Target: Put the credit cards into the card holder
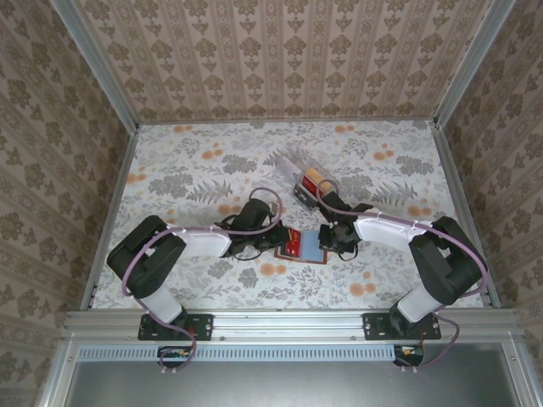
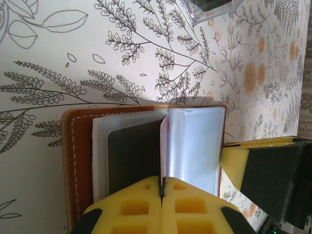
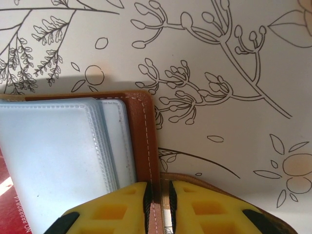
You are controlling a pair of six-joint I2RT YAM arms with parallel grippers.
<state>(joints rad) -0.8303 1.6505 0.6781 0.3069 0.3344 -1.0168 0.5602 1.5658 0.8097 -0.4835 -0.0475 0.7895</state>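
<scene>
My left tool (image 2: pixel 162 189) is pinched flat on one clear sleeve page of the card holder (image 2: pixel 78 161), standing that leaf up at the bottom middle of the left wrist frame. My right tool (image 3: pixel 157 194) is narrowed onto the holder's brown stitched cover edge, at the bottom middle of its own frame. So the holder lies open on the bench (image 1: pixel 195 170) between the two tools, at the centre of the overhead frame, touching both.

The sleeves look soft, slick and floppy. The leather is stiffer, so I judge the cover edge the safer hold.

A red card and a dark one are already in the holder; the other credit cards (image 1: pixel 316 175) seem to sit in a clear box (image 1: pixel 288 161) just above the holder in the overhead frame, apart from both tools, though they are too small there to count. They should be light, stiff and slippery, so I'd take one by a short edge.
</scene>
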